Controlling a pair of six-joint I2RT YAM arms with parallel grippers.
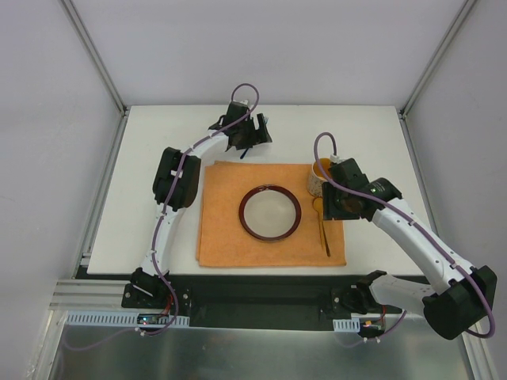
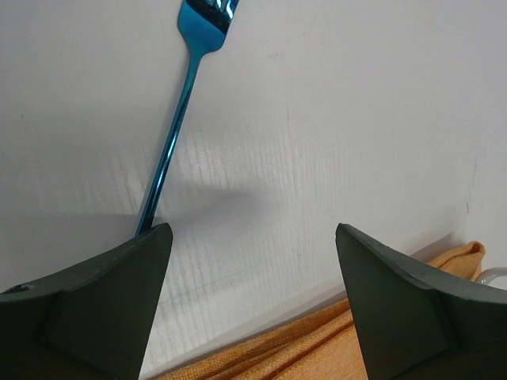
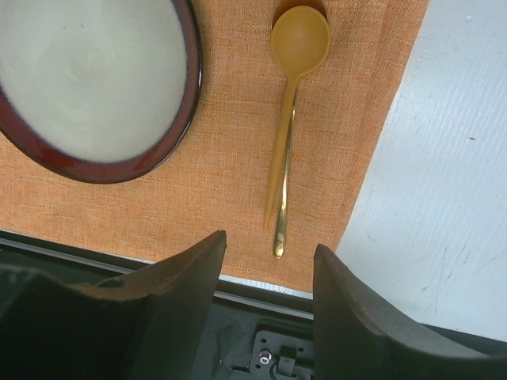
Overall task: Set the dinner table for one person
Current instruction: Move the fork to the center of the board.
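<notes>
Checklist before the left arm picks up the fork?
1. Left gripper open and empty: ok.
2. Fork centred between the fingers: not ok, its handle runs under one finger.
3. Placemat bare left of the plate: ok.
4. Spoon lying right of the plate: ok.
5. Right gripper open, apart from the left one: ok.
6. Fork tines' facing: cannot tell, cropped.
</notes>
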